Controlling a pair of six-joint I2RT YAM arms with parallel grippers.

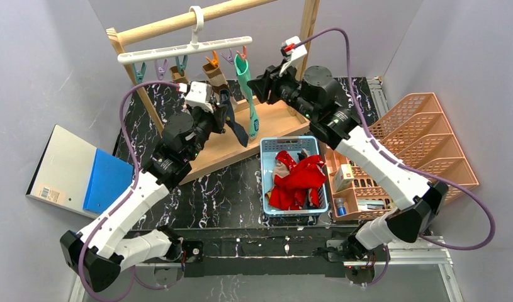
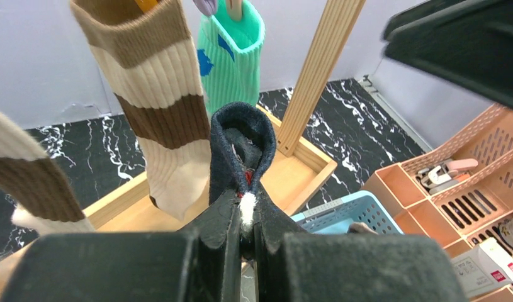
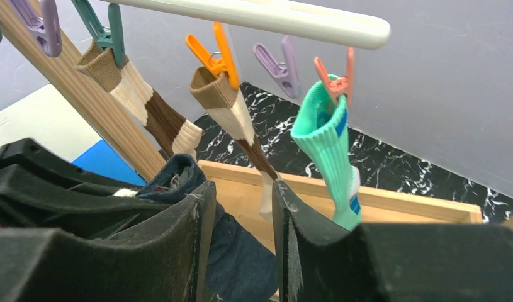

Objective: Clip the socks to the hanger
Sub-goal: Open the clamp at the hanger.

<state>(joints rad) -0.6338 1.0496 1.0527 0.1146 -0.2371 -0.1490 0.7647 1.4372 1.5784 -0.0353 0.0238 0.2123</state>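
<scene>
2 brown-and-beige banded socks and 1 teal-green sock hang clipped under the hanger. Below the hanger, the left end effector pinches a dark navy sock, with the right end effector spread alongside. Red socks lie unclipped in the blue basket.

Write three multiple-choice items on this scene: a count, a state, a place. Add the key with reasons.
1. How many socks hang clipped on the hanger? A one; B three; C five.
2. The left tool is: A shut on the navy sock; B open and empty; C shut on the hanger.
3. Where do the red socks lie? A on the hanger; B in the left tool; C in the blue basket.
Key: 1 B, two banded socks and one teal sock hang there. 2 A, it pinches the navy cuff. 3 C, red fabric fills the basket.
</scene>
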